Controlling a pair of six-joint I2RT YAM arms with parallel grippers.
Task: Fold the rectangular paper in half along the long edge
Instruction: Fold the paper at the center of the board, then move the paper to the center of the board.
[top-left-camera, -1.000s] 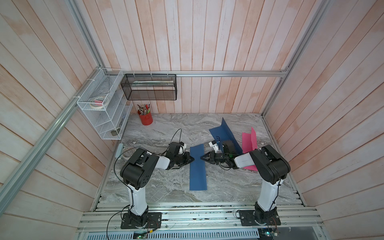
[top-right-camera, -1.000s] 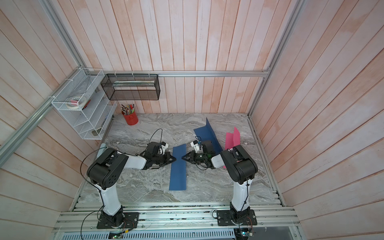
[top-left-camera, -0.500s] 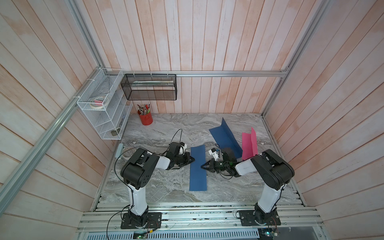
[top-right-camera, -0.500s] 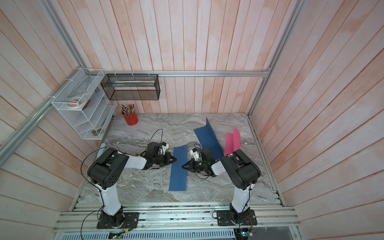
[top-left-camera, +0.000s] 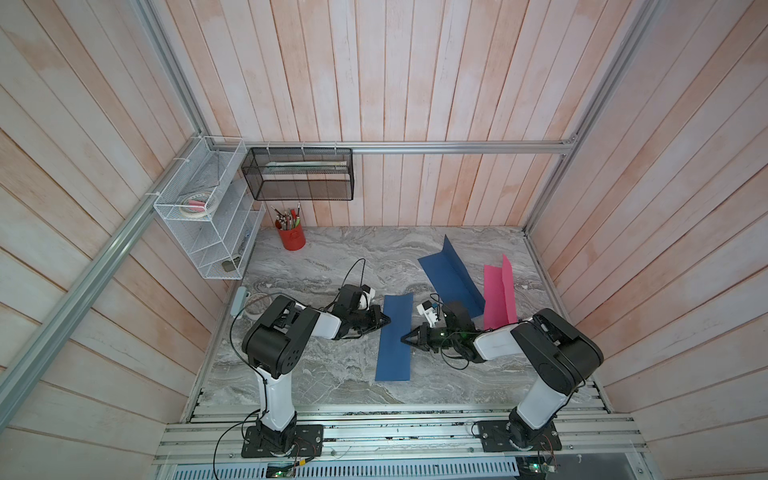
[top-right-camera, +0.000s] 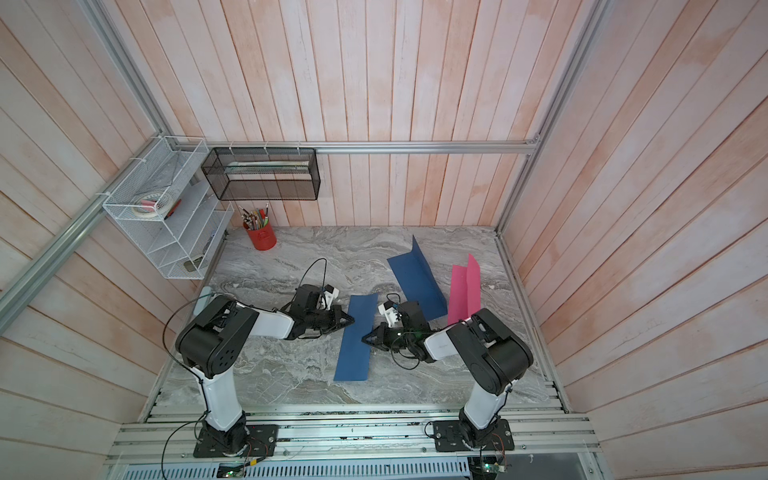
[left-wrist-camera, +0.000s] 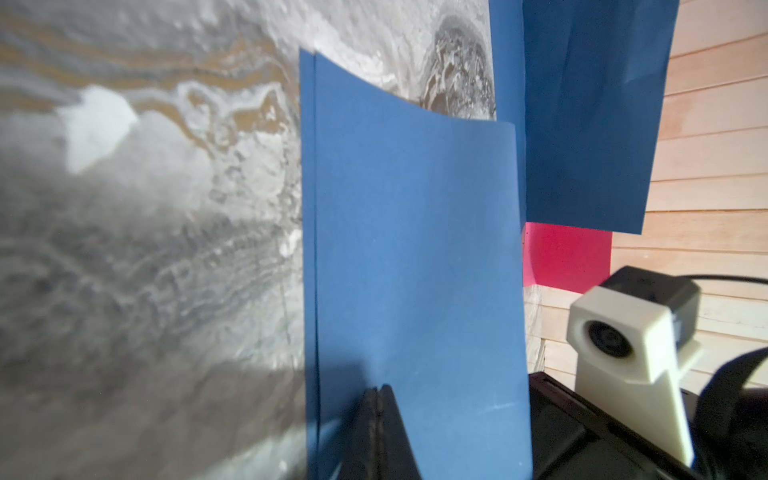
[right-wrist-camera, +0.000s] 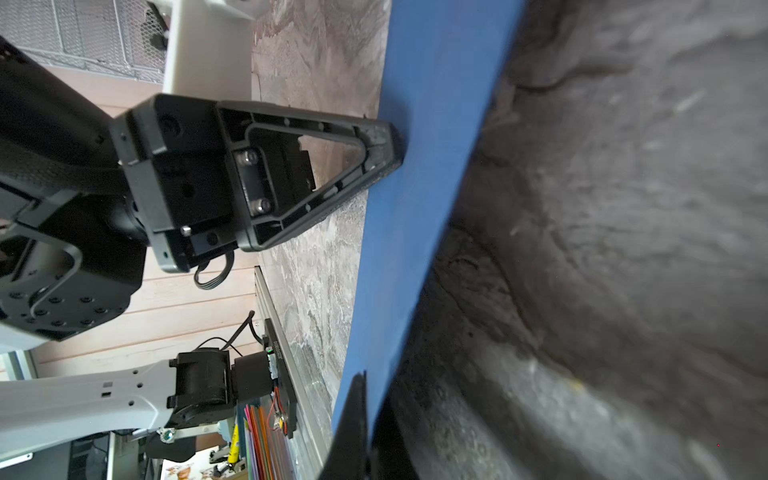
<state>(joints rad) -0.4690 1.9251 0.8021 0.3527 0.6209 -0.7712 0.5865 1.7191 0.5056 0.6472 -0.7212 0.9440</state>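
The blue paper (top-left-camera: 395, 336) (top-right-camera: 357, 336) lies on the marble table as a long narrow strip, folded over with one layer on the other (left-wrist-camera: 415, 249). My left gripper (top-left-camera: 387, 321) (top-right-camera: 351, 321) (left-wrist-camera: 379, 392) is shut, and its tip rests on top of the strip near its left long edge. My right gripper (top-left-camera: 404, 340) (top-right-camera: 365, 340) (right-wrist-camera: 365, 386) is at the strip's right long edge. It is shut, with the paper's edge (right-wrist-camera: 415, 187) running in between its fingers. The left gripper's tip (right-wrist-camera: 392, 145) also shows in the right wrist view, touching the paper.
A second blue sheet (top-left-camera: 451, 272) and a pink sheet (top-left-camera: 498, 295) stand half-folded at the back right, close behind my right arm. A red pen cup (top-left-camera: 291, 238), a white wire shelf (top-left-camera: 208, 216) and a black mesh basket (top-left-camera: 299, 174) are at the back left.
My right gripper has slid along the strip's right edge toward the table's front and shut its jaws. The left gripper has stayed put, and the paper has turned slightly clockwise.
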